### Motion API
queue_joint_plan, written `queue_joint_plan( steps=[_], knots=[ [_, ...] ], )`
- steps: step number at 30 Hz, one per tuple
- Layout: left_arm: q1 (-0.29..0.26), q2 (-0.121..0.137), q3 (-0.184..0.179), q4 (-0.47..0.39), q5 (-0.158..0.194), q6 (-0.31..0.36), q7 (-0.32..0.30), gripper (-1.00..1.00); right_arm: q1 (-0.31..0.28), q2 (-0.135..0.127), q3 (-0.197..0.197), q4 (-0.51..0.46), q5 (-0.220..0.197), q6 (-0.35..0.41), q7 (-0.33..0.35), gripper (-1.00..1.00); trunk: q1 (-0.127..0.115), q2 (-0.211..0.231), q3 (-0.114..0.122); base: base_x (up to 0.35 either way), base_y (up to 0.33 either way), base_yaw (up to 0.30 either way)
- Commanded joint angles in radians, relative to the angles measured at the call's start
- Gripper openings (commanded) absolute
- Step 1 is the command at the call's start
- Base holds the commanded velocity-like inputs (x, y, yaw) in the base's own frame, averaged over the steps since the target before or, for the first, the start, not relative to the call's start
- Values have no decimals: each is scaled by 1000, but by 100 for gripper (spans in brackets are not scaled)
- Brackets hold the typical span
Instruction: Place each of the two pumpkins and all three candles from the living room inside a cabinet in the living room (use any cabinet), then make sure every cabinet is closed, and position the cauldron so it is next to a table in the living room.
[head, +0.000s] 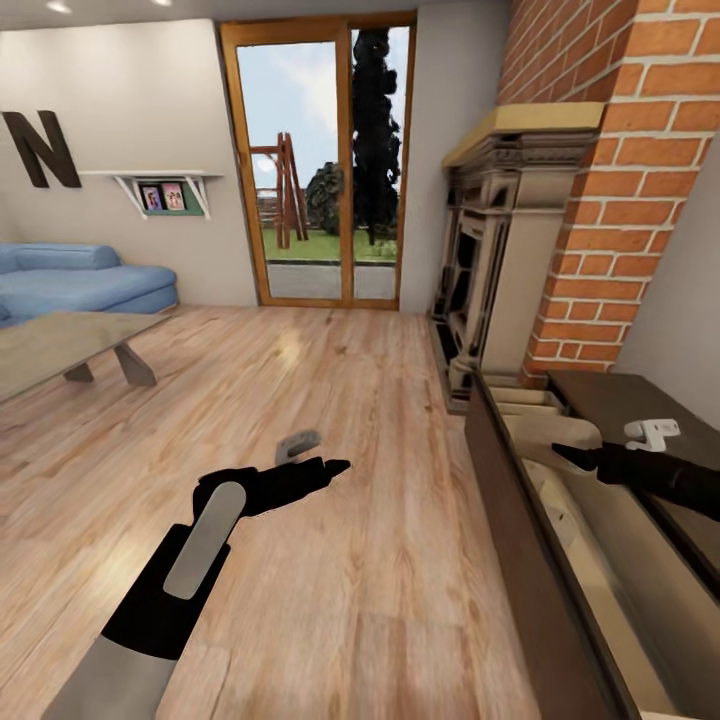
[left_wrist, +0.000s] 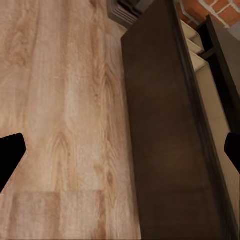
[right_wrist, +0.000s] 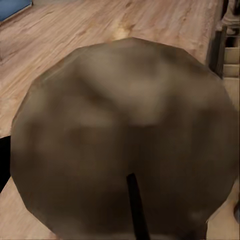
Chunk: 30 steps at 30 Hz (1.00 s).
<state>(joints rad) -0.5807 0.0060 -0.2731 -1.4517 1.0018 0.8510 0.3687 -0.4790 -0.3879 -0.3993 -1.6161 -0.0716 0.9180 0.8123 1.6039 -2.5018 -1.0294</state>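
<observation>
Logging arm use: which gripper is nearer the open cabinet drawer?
Right. The right gripper hangs over the open drawer; the left gripper is over the floor beside it.

Pale wood floor (head: 380, 560), brick chimney (head: 620, 180) over carved fireplace (head: 500, 260), glass patio door (head: 320, 160), blue sofa (head: 80, 280), low table (head: 60, 345).

A pale wood-plank floor (head: 330, 400) runs from the glazed patio door to the foreground. On it stands a low table (head: 60, 345) at the left, with a blue sofa (head: 85, 280) behind it. Along the right wall, the dark-brown cabinet (head: 520, 520) rests on the boards, its pale drawer pulled open, beside the carved fireplace surround (head: 500, 260).
</observation>
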Motion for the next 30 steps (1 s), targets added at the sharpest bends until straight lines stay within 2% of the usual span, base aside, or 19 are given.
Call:
queue_joint_plan(
  steps=[1, 12, 23, 30],
  knots=[
    [-1, 1, -1, -1, 11, 0, 10, 100, -1, 0, -1, -1, -13, 10, -2, -100, 0, 0, -1, 280, 194, 43],
    [-1, 0, -2, -1, 10, 0, 10, 100, -1, 0, -3, -1, -13, 10, -2, -100, 0, 0, -1, 293, 159, 8],
    [-1, 0, -3, 0, 6, 0, 10, 100, -1, 0, -4, -1, -13, 11, -2, -100, 0, 0, -1, 331, 31, -1],
    [-1, 0, -2, 27, 5, 0, 10, 100, -1, 0, -5, -1, -13, 13, -1, -100, 0, 0, -1, 331, 81, -144]
  ],
)
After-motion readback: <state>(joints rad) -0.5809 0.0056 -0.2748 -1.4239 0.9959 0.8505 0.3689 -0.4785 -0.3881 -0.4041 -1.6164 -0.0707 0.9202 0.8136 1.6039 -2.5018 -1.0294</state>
